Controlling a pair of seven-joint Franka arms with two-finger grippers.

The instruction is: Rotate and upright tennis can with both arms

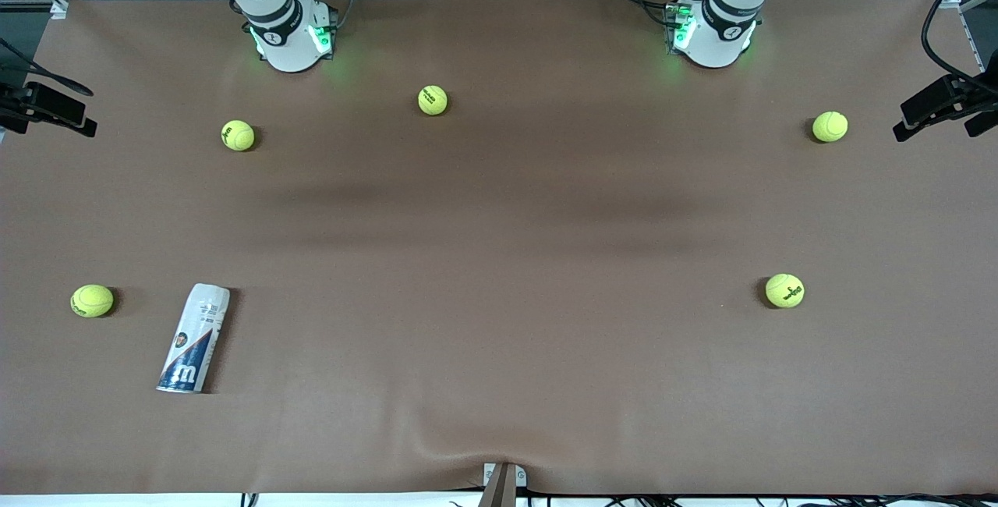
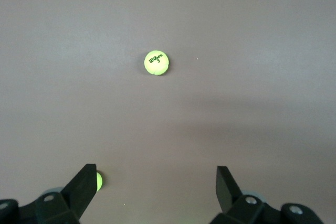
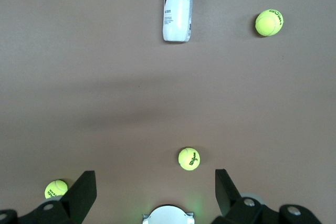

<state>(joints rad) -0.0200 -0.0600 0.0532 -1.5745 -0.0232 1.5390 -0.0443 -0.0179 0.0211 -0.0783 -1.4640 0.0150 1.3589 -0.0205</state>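
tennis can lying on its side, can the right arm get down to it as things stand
Probably yes. The tennis can lies flat toward the right arm's end of the table, with bare cloth around it. The nearest tennis ball sits apart from it. The right gripper is open and empty, high above the table.

I see five tennis balls on the brown table (image 1: 499, 257). Taking the middle ball (image 1: 433, 100) as landmark, two balls (image 1: 238, 135) (image 1: 92, 300) lie toward the right arm's end, and two balls (image 1: 829, 126) (image 1: 784, 290) toward the left arm's end.
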